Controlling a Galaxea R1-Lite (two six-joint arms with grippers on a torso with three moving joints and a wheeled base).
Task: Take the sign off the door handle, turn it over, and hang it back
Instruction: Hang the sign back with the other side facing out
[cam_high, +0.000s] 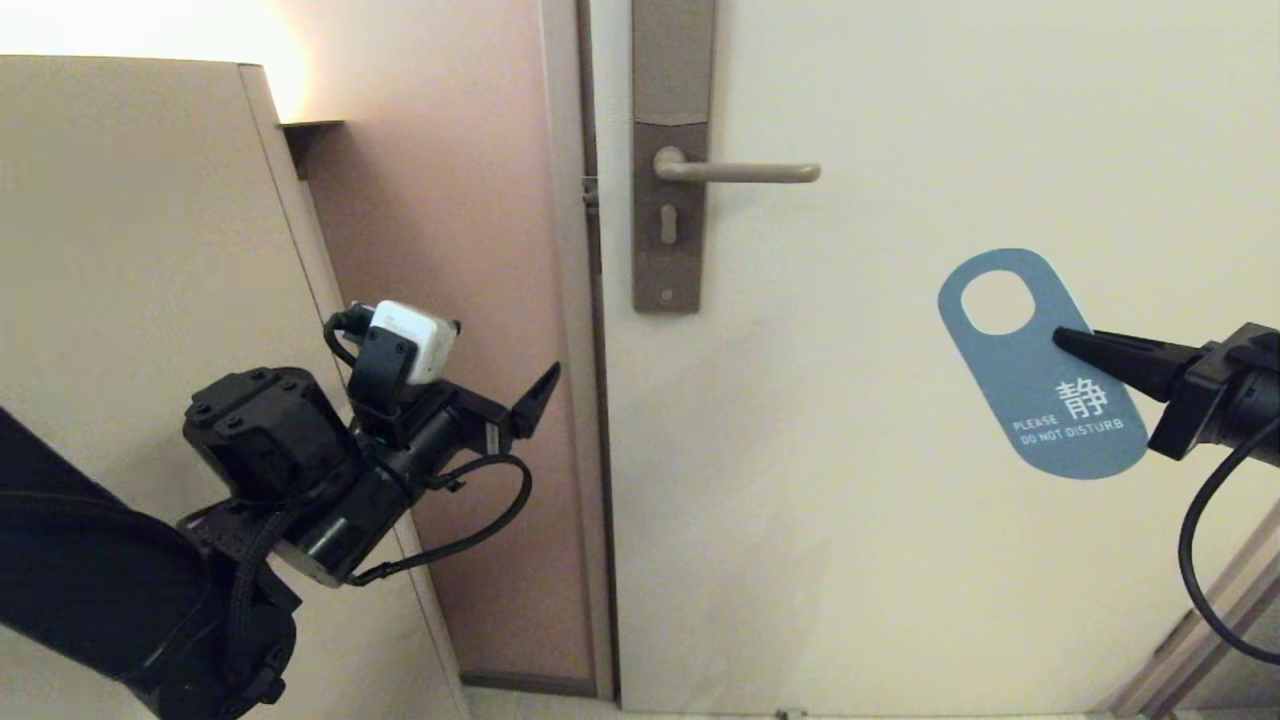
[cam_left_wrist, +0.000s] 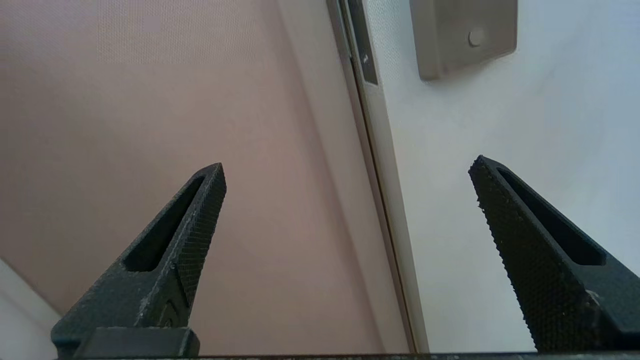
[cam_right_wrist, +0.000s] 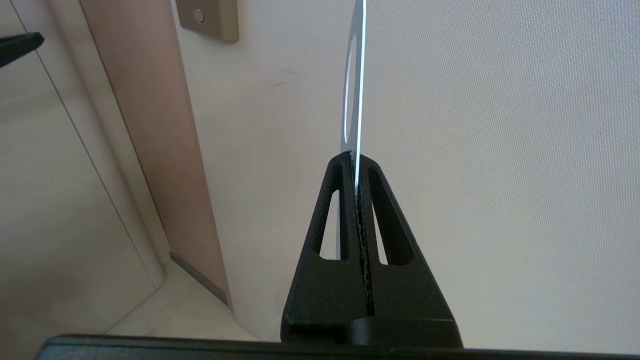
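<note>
Room: cream door (cam_high: 900, 500) in a pale frame, pinkish-brown wall panel (cam_high: 450, 300) beside it. Left gripper (cam_high: 535, 400) hangs released, jaws wide apart, below and left of the door handle (cam_high: 740, 172), near the door edge. Right gripper (cam_high: 1065, 342) clenched on the sign (cam_high: 1040, 400), below and right of the handle, well apart from it, blue face outward. Handle bare. Right wrist view alone gives the sign edge-on (cam_right_wrist: 356, 90) between the pads; left wrist view shows only the handle plate's lower end (cam_left_wrist: 462, 37).

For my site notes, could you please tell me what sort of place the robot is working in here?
Probably a hotel room doorway: a cream door with a lever door handle on a tall lock plate, and a blue "Please do not disturb" sign.
</note>
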